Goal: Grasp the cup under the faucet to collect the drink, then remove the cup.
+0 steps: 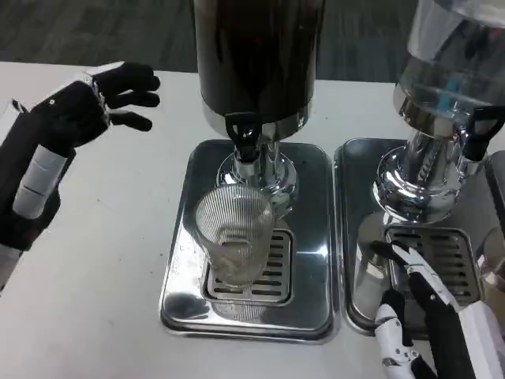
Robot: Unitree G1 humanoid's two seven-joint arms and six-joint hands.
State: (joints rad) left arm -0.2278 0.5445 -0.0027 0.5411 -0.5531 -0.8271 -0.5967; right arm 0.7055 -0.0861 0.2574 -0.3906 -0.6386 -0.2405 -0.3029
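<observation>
Cup [234, 241]: clear ribbed plastic, stands on the grate at the front of the left drip tray [180, 304], directly below the dark dispenser's faucet [246, 140]. Long axis vertical, mouth up, narrower at the base. No drink visible inside.

Judged light, thin-walled, easily squashed or tipped; the ribs should help against slip. Best taken around the mid-wall from the side, with gentle pressure.

Left hand [88, 103]: raised over the table's far left, well apart from the cup, fingers spread, holding nothing.

Right hand [422, 308]: at the front edge of the right tray [347, 237], fingers apart, empty.
</observation>
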